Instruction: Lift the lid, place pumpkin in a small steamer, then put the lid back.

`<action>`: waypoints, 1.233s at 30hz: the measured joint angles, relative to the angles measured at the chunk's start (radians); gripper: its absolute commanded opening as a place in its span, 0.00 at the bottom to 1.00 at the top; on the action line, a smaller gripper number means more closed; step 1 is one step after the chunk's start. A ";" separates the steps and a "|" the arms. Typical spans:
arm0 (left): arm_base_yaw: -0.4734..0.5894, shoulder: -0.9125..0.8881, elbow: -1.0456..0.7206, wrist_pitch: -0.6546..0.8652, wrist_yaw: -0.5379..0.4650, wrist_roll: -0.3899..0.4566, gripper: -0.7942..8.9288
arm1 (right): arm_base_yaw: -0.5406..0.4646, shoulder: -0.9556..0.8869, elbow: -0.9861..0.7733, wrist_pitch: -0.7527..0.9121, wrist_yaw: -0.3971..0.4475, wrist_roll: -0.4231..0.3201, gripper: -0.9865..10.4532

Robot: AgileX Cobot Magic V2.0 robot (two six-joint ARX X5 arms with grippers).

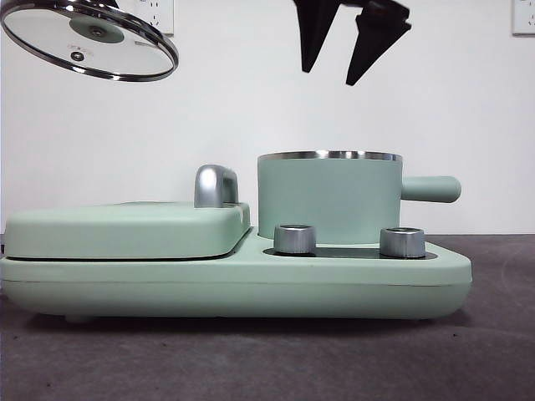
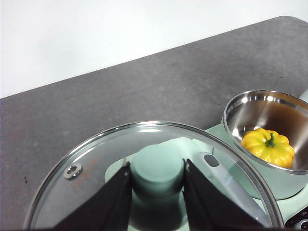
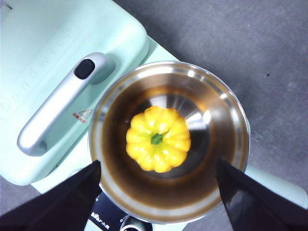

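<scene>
Two matte black, wedge-shaped jaws of the right gripper (image 1: pixel 338 73) are tapering to blunt points at the front view's top centre; the left gripper (image 2: pixel 156 192) is showing flat black jaws, plain and unmarked

You've got one lid (image 1: pixel 89 39), one pumpkin (image 3: pixel 158 139), one small steamer (image 1: pixel 329 199), one griddle cover (image 1: pixel 125 230) with one steel handle (image 1: pixel 215 185), two steel dials (image 1: pixel 295 239), two hands (image 1: pixel 354 42).
</scene>
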 measured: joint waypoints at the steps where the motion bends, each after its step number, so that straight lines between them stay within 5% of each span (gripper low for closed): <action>1: 0.000 0.000 0.000 0.000 0.000 0.000 0.10 | 0.000 -0.015 -0.025 0.019 0.000 0.000 0.41; 23: -0.038 0.032 0.000 0.008 0.038 0.007 0.10 | 0.000 -0.725 -1.020 0.642 -0.002 0.032 0.41; 37: -0.185 0.233 0.000 0.263 0.039 0.026 0.10 | 0.000 -1.040 -1.275 0.686 0.028 0.147 0.41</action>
